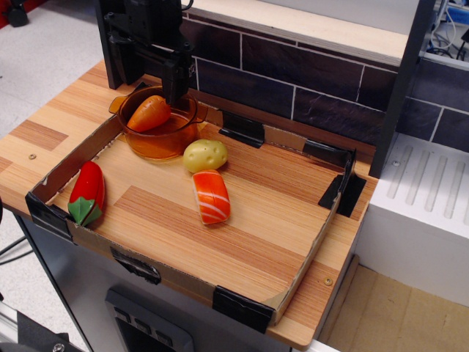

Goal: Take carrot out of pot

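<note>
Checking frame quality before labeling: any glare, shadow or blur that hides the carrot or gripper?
observation.image: even, soft light, frame sharp throughout; the carrot is crisp inside the pot, whose amber wall shows only faint sheen; the gripper is black against the dark backsplash, so its finger outline is hard to separate; shadows under the potato are faint.
</note>
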`<state>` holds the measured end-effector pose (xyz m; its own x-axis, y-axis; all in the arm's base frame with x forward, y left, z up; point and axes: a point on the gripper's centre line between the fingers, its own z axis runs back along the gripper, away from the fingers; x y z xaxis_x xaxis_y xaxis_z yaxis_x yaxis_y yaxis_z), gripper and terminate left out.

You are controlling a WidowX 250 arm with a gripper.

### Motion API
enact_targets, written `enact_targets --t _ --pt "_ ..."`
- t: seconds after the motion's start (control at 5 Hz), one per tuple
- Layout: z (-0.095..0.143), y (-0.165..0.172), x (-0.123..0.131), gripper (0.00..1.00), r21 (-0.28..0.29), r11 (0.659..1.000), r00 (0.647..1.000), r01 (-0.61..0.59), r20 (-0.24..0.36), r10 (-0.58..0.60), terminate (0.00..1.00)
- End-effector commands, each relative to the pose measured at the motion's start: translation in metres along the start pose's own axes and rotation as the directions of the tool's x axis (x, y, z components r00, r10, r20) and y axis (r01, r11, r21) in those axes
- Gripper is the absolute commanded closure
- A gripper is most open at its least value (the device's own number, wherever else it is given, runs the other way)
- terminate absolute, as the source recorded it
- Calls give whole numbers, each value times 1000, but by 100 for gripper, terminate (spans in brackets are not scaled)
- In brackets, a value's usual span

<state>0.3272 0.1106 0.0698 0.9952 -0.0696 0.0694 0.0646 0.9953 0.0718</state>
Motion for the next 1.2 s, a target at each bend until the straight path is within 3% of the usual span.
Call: enact_targets --t 0.0,0.4,1.0 --pt "1 17 9 0 59 998 999 -22 33 21 0" --pt "-25 11 10 0 84 996 999 -38 -13 40 0" --pt "-39 7 15 0 126 991 998 -55 -3 56 0"
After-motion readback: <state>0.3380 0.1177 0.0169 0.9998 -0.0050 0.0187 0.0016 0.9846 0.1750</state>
